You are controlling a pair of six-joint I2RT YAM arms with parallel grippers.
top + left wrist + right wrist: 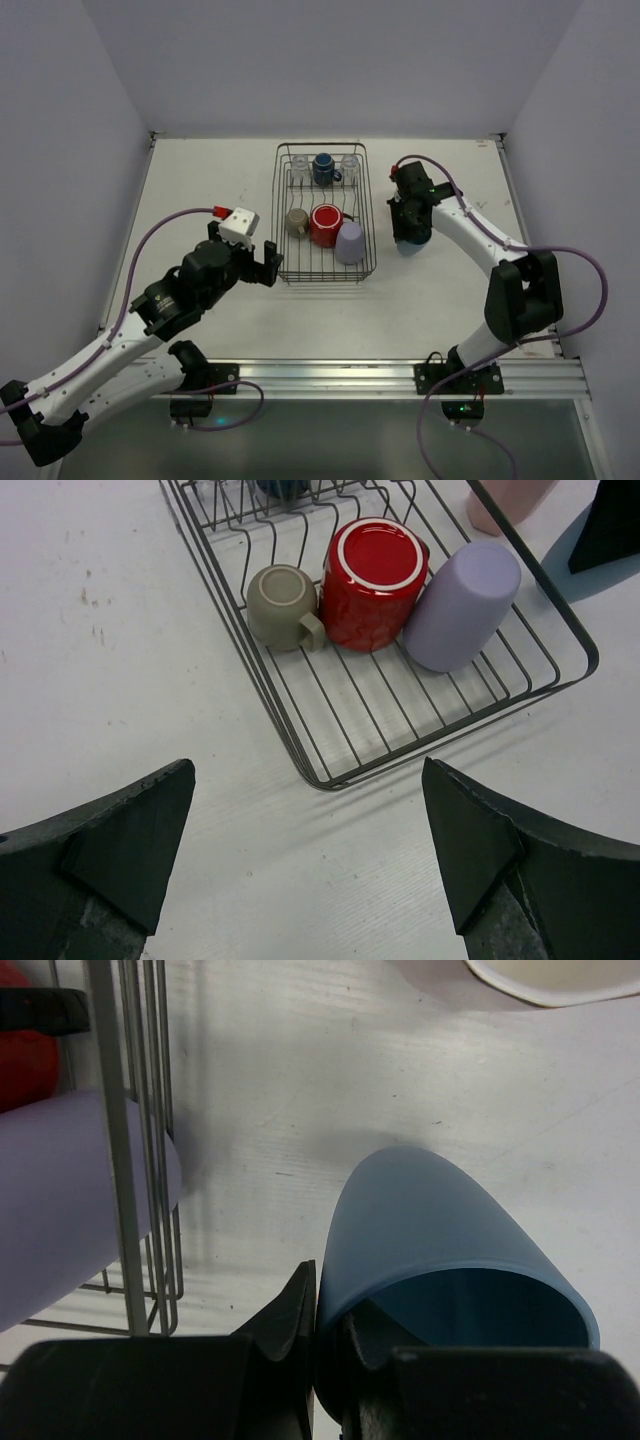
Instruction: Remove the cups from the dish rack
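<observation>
The dish rack [326,280] stands mid-table. It holds an olive-green mug [298,222], a red mug [326,224] and a lavender tumbler [350,242] in front. A dark blue mug [324,168] sits at the back between two clear glasses [298,165]. My right gripper [330,1310] is shut on the rim of a light blue cup [440,1220], one finger inside and one outside, just right of the rack. My left gripper [305,850] hangs open and empty over bare table off the rack's near-left corner [320,780].
A pink cup [508,502] stands on the table beyond the rack's right side, close to the light blue cup [570,555]. The rack's wire wall [120,1160] is right beside the held cup, with the lavender tumbler [60,1200] against it.
</observation>
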